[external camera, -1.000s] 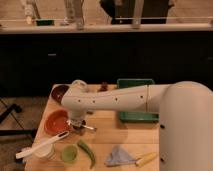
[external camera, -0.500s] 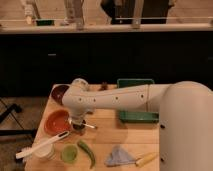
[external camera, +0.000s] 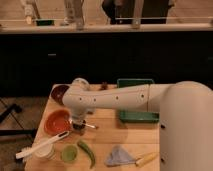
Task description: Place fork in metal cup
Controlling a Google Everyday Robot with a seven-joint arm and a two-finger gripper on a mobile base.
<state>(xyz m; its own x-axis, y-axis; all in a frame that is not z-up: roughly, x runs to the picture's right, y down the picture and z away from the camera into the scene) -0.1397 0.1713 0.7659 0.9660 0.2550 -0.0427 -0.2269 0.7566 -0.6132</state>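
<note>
My gripper [external camera: 77,121] points down at the wooden table [external camera: 125,137], just right of the orange bowl [external camera: 56,122]. A slim silver fork [external camera: 90,126] sticks out to the right from below the gripper, lying nearly level. A small dark, shiny shape [external camera: 78,129] right under the gripper looks like the metal cup, mostly hidden by the gripper. I cannot tell whether the fork's hidden end is in the cup or held by the gripper.
A dark red bowl [external camera: 59,92] stands at the back left and a green tray [external camera: 135,104] at the back right. In front lie a long white utensil [external camera: 42,145], a white cup [external camera: 45,153], a small green cup [external camera: 69,153], a green pepper [external camera: 86,152], a grey cloth [external camera: 119,156] and a yellow-handled knife [external camera: 146,159].
The arm has shifted only slightly; the gripper and fork stay at the same spot beside the orange bowl.
</note>
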